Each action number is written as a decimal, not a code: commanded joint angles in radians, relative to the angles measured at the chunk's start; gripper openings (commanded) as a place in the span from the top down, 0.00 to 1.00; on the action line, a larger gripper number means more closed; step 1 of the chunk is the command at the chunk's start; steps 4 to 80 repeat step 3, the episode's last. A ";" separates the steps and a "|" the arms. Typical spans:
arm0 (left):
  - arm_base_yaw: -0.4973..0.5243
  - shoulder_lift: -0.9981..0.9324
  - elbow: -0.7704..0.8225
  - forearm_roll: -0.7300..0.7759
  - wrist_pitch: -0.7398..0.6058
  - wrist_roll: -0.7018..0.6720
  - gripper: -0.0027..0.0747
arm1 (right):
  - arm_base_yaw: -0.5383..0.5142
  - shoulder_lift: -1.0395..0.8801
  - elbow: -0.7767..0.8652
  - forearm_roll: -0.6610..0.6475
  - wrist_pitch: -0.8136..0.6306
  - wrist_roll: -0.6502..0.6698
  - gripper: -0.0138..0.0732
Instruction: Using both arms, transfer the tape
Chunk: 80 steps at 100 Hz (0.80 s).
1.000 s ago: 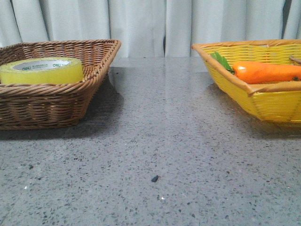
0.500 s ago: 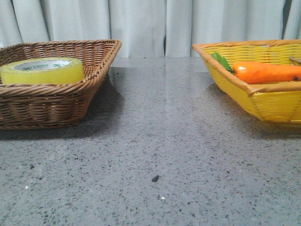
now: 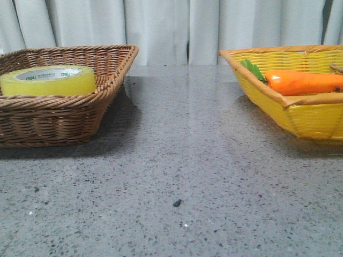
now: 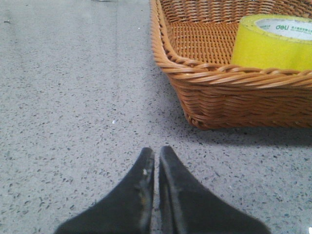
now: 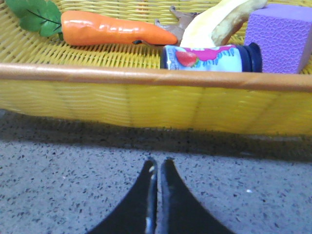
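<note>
The tape (image 3: 48, 80), a wide yellow roll with a white core and green print, lies flat in the brown wicker basket (image 3: 64, 115) at the left. It also shows in the left wrist view (image 4: 273, 43). My left gripper (image 4: 156, 152) is shut and empty, low over the table in front of the brown basket (image 4: 229, 92). My right gripper (image 5: 159, 163) is shut and empty, low over the table in front of the yellow basket (image 5: 146, 97). Neither gripper shows in the front view.
The yellow basket (image 3: 300, 115) at the right holds an orange carrot (image 3: 303, 81) with green leaves. The right wrist view also shows the carrot (image 5: 114, 29), a small printed bottle (image 5: 209, 58), a banana (image 5: 219, 24) and a purple block (image 5: 280, 36). A dark speck (image 3: 176, 203) lies on the grey table.
</note>
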 commanded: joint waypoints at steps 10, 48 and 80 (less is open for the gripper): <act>0.003 -0.030 0.010 -0.003 -0.046 -0.011 0.99 | -0.008 -0.020 0.021 0.002 -0.017 -0.006 0.89; 0.003 -0.030 0.010 -0.003 -0.046 -0.011 0.99 | -0.008 -0.020 0.021 0.002 -0.017 -0.006 0.89; 0.003 -0.030 0.010 -0.003 -0.046 -0.011 0.99 | -0.008 -0.020 0.021 0.002 -0.017 -0.006 0.89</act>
